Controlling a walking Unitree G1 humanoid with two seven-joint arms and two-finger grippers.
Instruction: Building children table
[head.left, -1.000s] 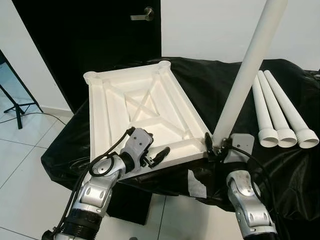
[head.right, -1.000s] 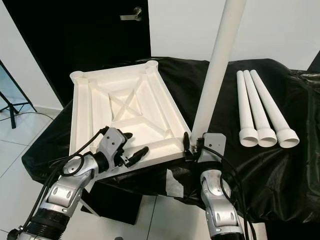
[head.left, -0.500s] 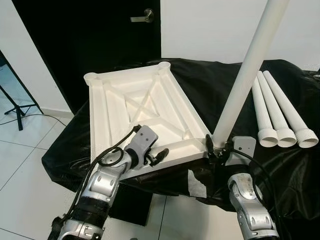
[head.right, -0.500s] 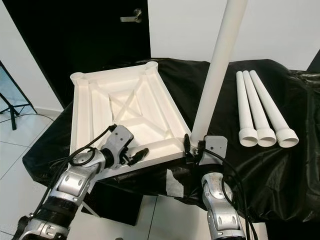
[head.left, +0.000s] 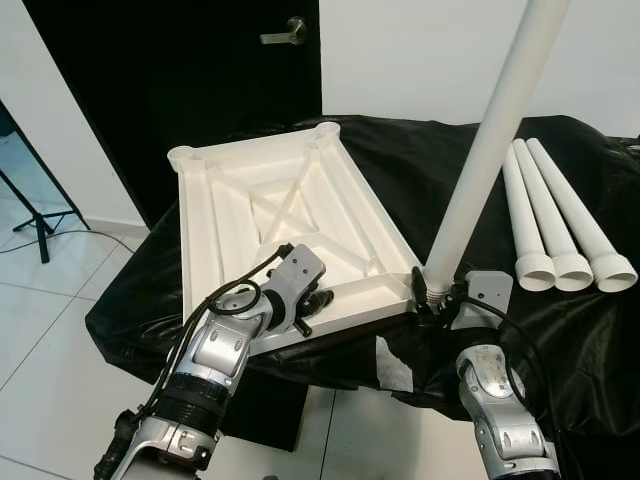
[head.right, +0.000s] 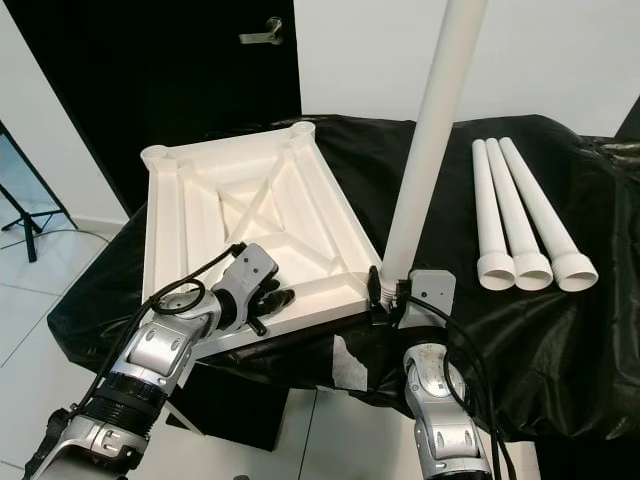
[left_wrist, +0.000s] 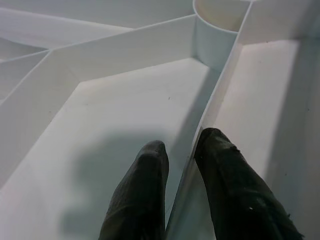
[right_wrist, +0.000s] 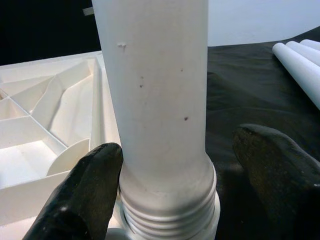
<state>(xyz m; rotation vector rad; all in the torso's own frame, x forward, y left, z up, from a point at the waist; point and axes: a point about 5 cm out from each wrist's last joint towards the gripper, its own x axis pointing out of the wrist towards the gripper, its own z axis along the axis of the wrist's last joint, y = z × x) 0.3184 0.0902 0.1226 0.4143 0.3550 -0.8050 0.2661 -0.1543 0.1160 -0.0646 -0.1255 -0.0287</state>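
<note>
Table top (head.left: 270, 215) lies upside down on the black-draped counter (head.left: 560, 320); a white leg (head.left: 480, 170) stands near-upright in its near right corner socket, long axis vertical. Right tool (right_wrist: 165, 185) brackets the leg's threaded base, one finger touching, the other apart; left tool (left_wrist: 180, 165) straddles a rib.

A black sheet (head.left: 420, 170) covers the surface, crumpled at its edges. Behind it stands a dark door (head.left: 180, 80) with a metal lever handle (head.left: 285, 32), beside a white wall (head.left: 420, 55). A tripod leg (head.left: 30, 215) rests on the pale tiled floor (head.left: 50, 330).
</note>
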